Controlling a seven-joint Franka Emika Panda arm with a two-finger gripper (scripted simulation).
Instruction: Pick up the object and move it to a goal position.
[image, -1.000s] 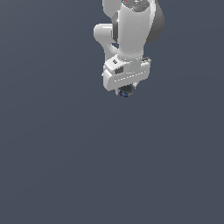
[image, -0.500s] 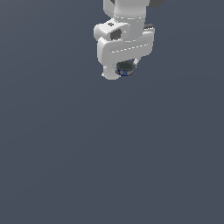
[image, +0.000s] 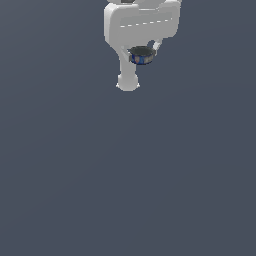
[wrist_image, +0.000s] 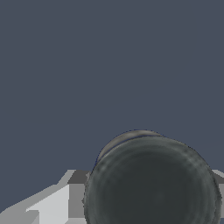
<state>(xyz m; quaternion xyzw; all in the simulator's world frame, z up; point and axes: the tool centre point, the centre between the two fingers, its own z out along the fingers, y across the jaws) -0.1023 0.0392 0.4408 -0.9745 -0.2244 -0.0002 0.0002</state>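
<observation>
Lifted higher than a second ago, the object (image: 142, 55) now sits near the upper edge of the exterior view, where it was closer to the middle of the upper half before. It is a tiny round can with a black top and a blue side carrying small pale and orange marks. It hangs tucked just beneath the white body of the arm (image: 141, 21).

The claw (image: 145, 50) is gripping the can, since the can has travelled upward with the arm and nothing sits under it. The fingers themselves show on both sides of the can, so the grip is plainly seen. In the wrist view, the can's dark round top (wrist_image: 151, 181) fills the near part of the picture, with pale grey parts of the claw beside it (wrist_image: 52, 205).

A rounded white part of the arm (image: 128, 80) hangs down just beside the can, on the exterior view's left of it. Around and below the can, only a plain dark grey-blue surface (image: 128, 190) shows. No goal marker is visible in either view.

For the task, this suggests the pick-up is done and the carry toward the goal is under way. How far remains cannot be told.
</observation>
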